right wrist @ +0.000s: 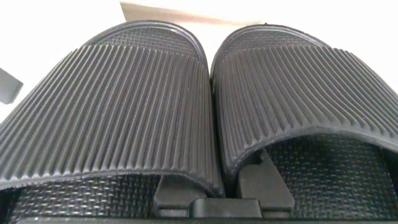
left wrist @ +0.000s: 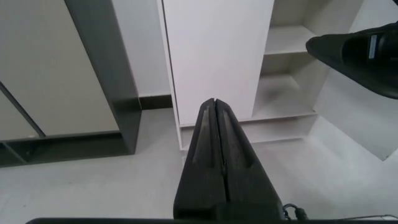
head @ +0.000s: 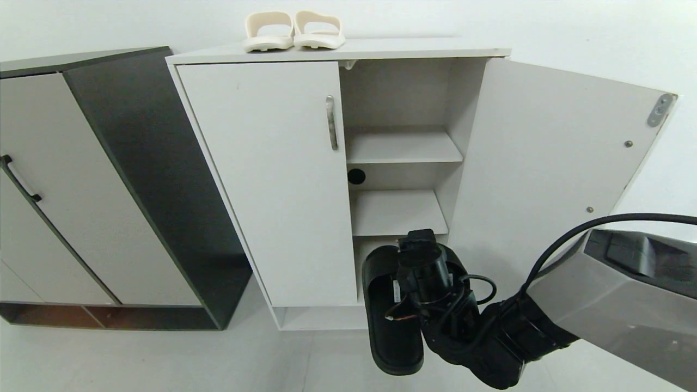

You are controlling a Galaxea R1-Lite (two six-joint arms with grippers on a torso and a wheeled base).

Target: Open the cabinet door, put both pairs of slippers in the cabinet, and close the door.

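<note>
Two black slippers [head: 389, 326] pinched in right hand [right wrist: 214, 193] before open cabinet [head: 261, 179] bay; left hand [left wrist: 214, 107] closed, empty.

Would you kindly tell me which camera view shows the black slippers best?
The right wrist view: both black slippers lie side by side, ribbed straps plain, held by the right gripper. The head view has one partly behind the arm; the left wrist view catches a dark tip at its edge.

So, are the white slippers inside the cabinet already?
No, the white slippers sit on top of the cabinet, not on its shelves.
</note>
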